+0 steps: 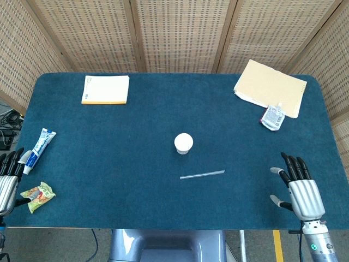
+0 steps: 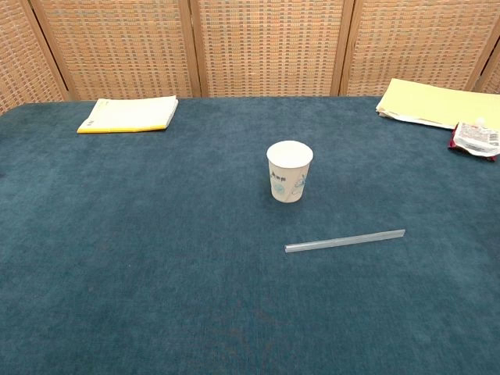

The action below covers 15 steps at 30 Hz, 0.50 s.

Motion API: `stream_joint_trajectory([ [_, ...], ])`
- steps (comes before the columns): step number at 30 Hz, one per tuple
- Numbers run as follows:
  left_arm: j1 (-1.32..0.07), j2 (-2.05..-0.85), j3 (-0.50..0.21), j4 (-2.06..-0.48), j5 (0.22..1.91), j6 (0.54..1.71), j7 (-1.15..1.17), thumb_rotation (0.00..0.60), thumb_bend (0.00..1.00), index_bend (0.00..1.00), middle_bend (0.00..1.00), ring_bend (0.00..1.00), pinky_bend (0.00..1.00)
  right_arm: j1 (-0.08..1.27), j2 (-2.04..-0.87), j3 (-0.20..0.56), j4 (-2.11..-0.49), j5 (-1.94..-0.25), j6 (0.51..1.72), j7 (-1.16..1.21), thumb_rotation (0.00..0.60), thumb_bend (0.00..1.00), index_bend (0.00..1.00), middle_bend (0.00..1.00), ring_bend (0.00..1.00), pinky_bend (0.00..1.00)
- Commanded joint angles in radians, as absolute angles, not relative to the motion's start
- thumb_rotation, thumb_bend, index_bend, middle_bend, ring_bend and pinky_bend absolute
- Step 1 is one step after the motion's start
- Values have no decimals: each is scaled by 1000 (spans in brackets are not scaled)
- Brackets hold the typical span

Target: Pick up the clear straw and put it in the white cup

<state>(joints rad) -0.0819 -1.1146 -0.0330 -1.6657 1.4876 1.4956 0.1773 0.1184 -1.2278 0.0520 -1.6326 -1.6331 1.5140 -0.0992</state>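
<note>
From the head view I can see both my hands, which the chest view doesn't catch at all. My right hand (image 1: 301,195) sits at the near edge of the table (image 1: 109,164), fingers spread and holding nothing. My left hand (image 1: 7,183) is half cut off at the frame edge, fingers apart too, nothing in it. One clear straw (image 1: 202,174) lies flat on the cloth, off to the left of my right hand and a bit further out. One white cup (image 1: 184,143) stands upright just beyond the straw, not touching it. Right by my left hand: one toothpaste tube (image 1: 38,147) and one green snack packet (image 1: 37,196). Far side has one yellow-edged notepad (image 1: 106,89), one stack of tan folders (image 1: 270,87) and one small pouch (image 1: 272,117) on its corner.

Chest view: the clear straw (image 2: 345,241) looks thin, see-through and greyish, lying almost level. The white cup (image 2: 289,171) shows a little blue print on its side.
</note>
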Motion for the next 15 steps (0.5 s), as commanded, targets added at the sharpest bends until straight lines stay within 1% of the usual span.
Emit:
stream_joint_trajectory([
  [1,-82,-1114,-35,-1665,1487,1497,175,600,90,0,0,0,0,168,-1256,66,-1695,-1636,1451,-147,600,147,385,47,0,0],
  [5,-80,-1113,-39,-1659,1481,1499,164,600,89,0,0,0,0,232,-1319,93,-1755,-1621,1371,-247,600,154,425,70,0,0],
  [7,-80,-1112,-40,-1655,1476,1496,154,600,89,0,0,0,0,267,-1361,109,-1777,-1596,1321,-303,600,174,444,80,0,0],
  [9,-81,-1111,-41,-1652,1474,1493,148,600,90,0,0,0,0,292,-1396,121,-1788,-1571,1287,-345,600,212,463,87,0,0],
  [11,-82,-1112,-41,-1648,1472,1489,141,600,90,0,0,0,0,325,-1445,133,-1792,-1533,1240,-380,600,277,484,95,0,0],
  [15,-84,-1112,-40,-1644,1472,1484,133,600,89,0,0,0,0,363,-1506,149,-1780,-1477,1188,-433,600,383,500,100,0,0],
])
